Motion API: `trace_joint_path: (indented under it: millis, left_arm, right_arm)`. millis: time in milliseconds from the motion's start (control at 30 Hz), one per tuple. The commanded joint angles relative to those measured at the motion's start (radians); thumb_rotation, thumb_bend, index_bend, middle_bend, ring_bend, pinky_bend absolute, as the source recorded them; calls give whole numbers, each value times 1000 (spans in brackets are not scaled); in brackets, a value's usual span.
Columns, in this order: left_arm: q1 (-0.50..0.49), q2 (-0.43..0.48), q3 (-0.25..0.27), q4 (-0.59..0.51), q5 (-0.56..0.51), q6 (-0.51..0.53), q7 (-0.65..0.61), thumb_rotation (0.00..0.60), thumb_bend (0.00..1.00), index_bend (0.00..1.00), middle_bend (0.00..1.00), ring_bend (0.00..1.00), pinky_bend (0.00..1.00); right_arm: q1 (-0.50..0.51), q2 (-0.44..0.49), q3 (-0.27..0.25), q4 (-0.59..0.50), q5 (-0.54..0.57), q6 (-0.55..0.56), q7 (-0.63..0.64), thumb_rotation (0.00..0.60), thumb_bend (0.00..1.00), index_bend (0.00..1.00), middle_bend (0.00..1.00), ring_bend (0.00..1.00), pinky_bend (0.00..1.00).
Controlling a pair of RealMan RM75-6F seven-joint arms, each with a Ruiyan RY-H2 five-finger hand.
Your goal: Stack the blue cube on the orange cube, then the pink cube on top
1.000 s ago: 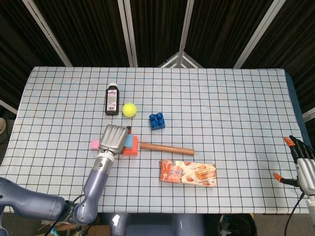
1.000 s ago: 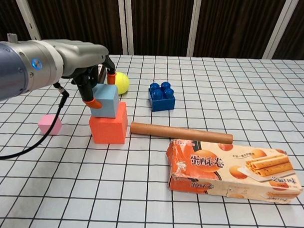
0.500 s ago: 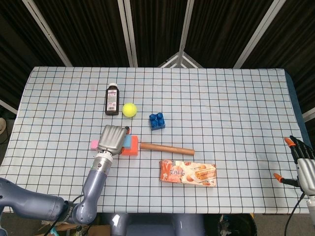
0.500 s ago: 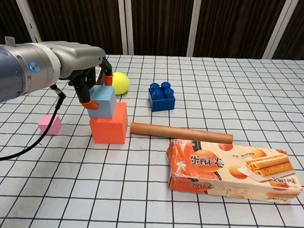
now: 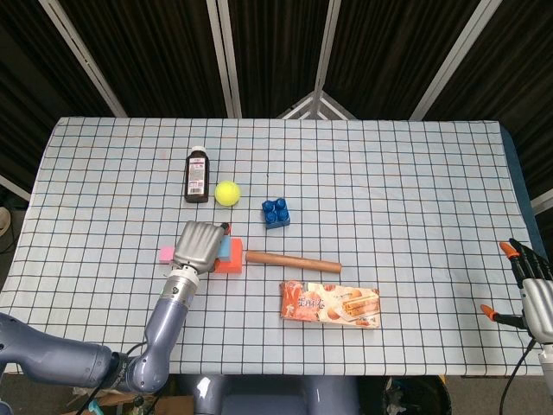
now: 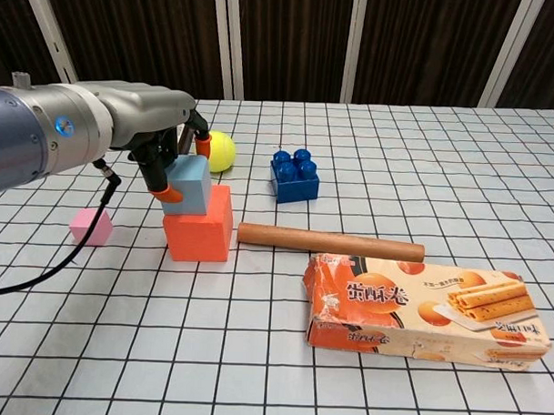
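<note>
In the head view, we see our left hand (image 5: 200,245) at the lower left of the checked desk (image 5: 389,190), covering part of the blue cube (image 5: 232,250), with much of the orange cube (image 5: 231,266) beneath it in view. The pink cube (image 5: 165,254) peeks out just left of the hand. Our right hand (image 5: 529,294) sits at the lower right edge of the frame, its fingers spread and holding nothing.

In the chest view, the blue cube (image 6: 188,183) rests on the orange cube (image 6: 199,225) at centre left, set toward the orange cube's left side. The left hand (image 6: 161,131) has its orange-tipped fingers (image 6: 170,194) around the blue cube's sides; we judge that it grips the cube. The pink cube (image 6: 92,226) lies on the desk near the stack, to its left.

We judge the first stacking step nearly done, with release pending. The pink cube is left to place.
</note>
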Motion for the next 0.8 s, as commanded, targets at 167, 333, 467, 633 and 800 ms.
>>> trace_joint_path:
  millis: [167, 333, 467, 633, 800]
  left_arm:
    - [3, 6, 1, -10, 14, 8, -6, 600, 285, 171, 846, 812, 863]
    - [11, 25, 5, -35, 28, 25, -6, 600, 284, 62, 845, 812, 862]
    - [12, 41, 6, -51, 30, 32, 2, 600, 284, 0, 845, 812, 863]
    - [21, 77, 8, -91, 49, 52, 3, 600, 284, 0, 843, 812, 863]
    - [47, 139, 23, -153, 73, 68, -7, 600, 284, 0, 841, 812, 863]
  right_arm:
    - [-2, 1, 1, 1, 0, 3, 3, 600, 129, 0, 7, 29, 103]
    - [-1, 2, 1, -1, 5, -2, 2, 600, 128, 0, 7, 29, 103]
    - [-1, 3, 1, -6, 8, -5, -3, 600, 129, 0, 7, 29, 104]
    - [-2, 6, 1, -12, 18, -12, -8, 600, 128, 0, 7, 29, 103]
    - [1, 8, 3, -18, 27, -23, -15, 600, 129, 0, 7, 29, 103]
